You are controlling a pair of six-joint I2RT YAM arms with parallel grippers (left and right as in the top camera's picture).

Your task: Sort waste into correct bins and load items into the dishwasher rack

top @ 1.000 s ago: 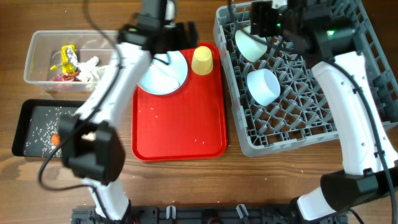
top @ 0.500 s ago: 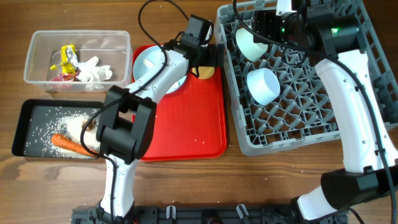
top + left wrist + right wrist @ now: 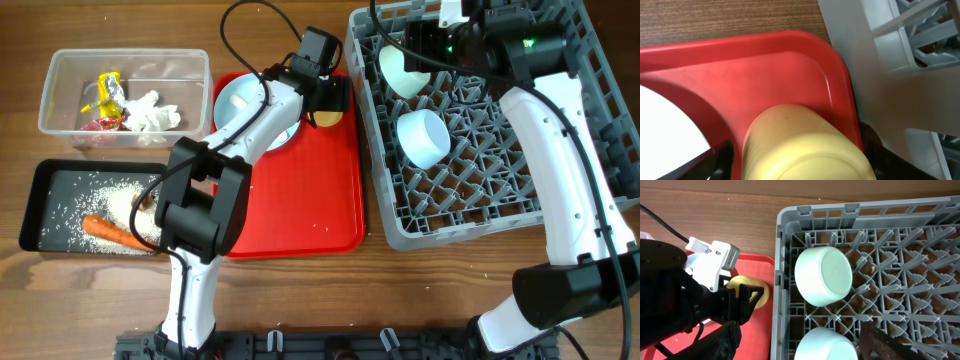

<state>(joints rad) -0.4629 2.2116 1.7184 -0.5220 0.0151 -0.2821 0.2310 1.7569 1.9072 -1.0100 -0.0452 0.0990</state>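
The yellow cup [image 3: 328, 117] lies on the red tray's far right corner. My left gripper [image 3: 327, 100] is open with a finger on each side of the cup [image 3: 800, 145]; a thin gap shows at the left finger. The light blue plate [image 3: 240, 105] sits beside it. Two pale bowls [image 3: 400, 72] [image 3: 423, 138] rest upside down in the grey dishwasher rack [image 3: 480, 180]. My right gripper [image 3: 420, 45] hovers open and empty over the rack's far left, above the bowls [image 3: 824, 277]. The white spoon is on the plate.
The black tray [image 3: 60, 200] holds rice [image 3: 120, 200] and the carrot [image 3: 108, 232]. The clear tub [image 3: 70, 70] holds a yellow wrapper [image 3: 108, 90], a red wrapper [image 3: 100, 125] and the napkin [image 3: 152, 113]. The red tray [image 3: 290, 200] lies against the rack's left wall.
One second ago the left arm was sweeping across and the cup stood free. The left gripper then came down around the cup and has held there. The right arm has barely moved.
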